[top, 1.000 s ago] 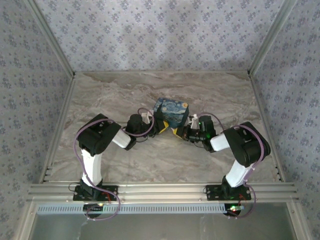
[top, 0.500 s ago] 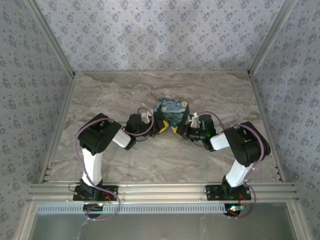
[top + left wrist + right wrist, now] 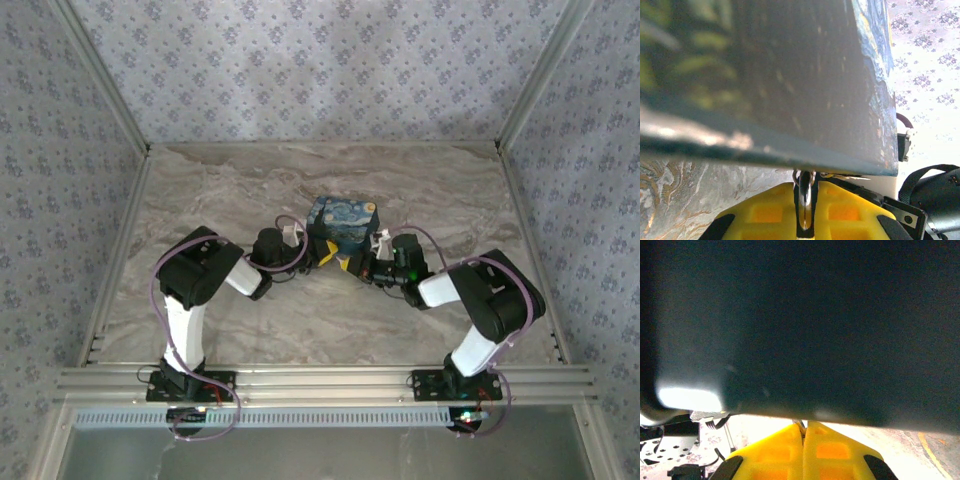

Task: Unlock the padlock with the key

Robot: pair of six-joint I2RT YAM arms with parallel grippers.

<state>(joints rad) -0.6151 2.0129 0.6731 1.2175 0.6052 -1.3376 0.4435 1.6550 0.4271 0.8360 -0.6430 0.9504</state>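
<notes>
The key (image 3: pixel 804 202) lies in the right claw, just before the box (image 3: pixel 343 222).

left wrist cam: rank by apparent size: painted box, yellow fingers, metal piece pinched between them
1. painted box: largest by far, though it sits right up against the lens, which inflates it.
2. yellow fingers: across the bottom edge.
3. metal piece: a thin sliver clamped between the fingers.

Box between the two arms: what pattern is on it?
The box has a blue swirly starry-sky print; top external view.

overhead: even, bright, sharp | wrist views: box (image 3: pixel 765 75) dark, blurred | background overexposed
</notes>
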